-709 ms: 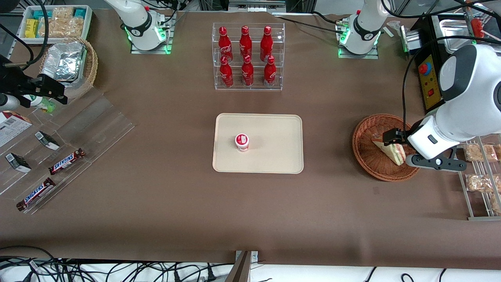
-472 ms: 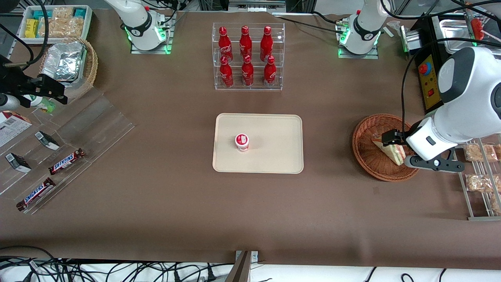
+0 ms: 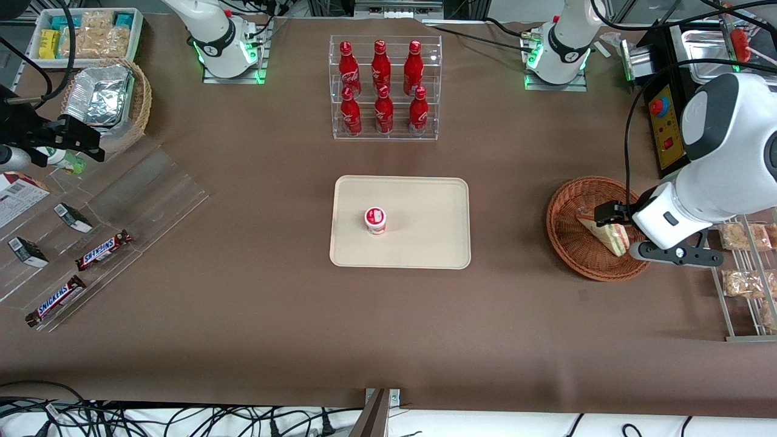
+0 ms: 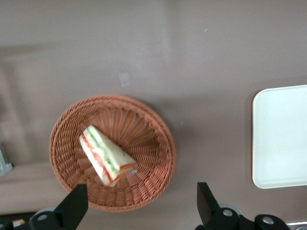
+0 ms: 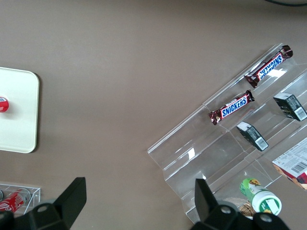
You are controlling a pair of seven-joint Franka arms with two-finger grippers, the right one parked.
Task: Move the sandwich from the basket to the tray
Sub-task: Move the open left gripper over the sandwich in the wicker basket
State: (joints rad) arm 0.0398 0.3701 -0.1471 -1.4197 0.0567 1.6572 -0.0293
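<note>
Clearly my gripper [image 3: 613, 220] hangs spread wide above the basket [image 3: 567, 243], holding nothing. Inside lies the sandwich [image 4: 106, 156], a wrapped wedge on its side. I judge it light, soft and easily crushed, its film slippery, so I would pinch gently across the bread faces near the thick end. The basket's low rim calls for a lift first. Bare tabletop [image 3: 510, 212] leads to the tray [image 3: 425, 243], where a small red-lidded cup [image 3: 375, 220] leaves plenty of room
</note>
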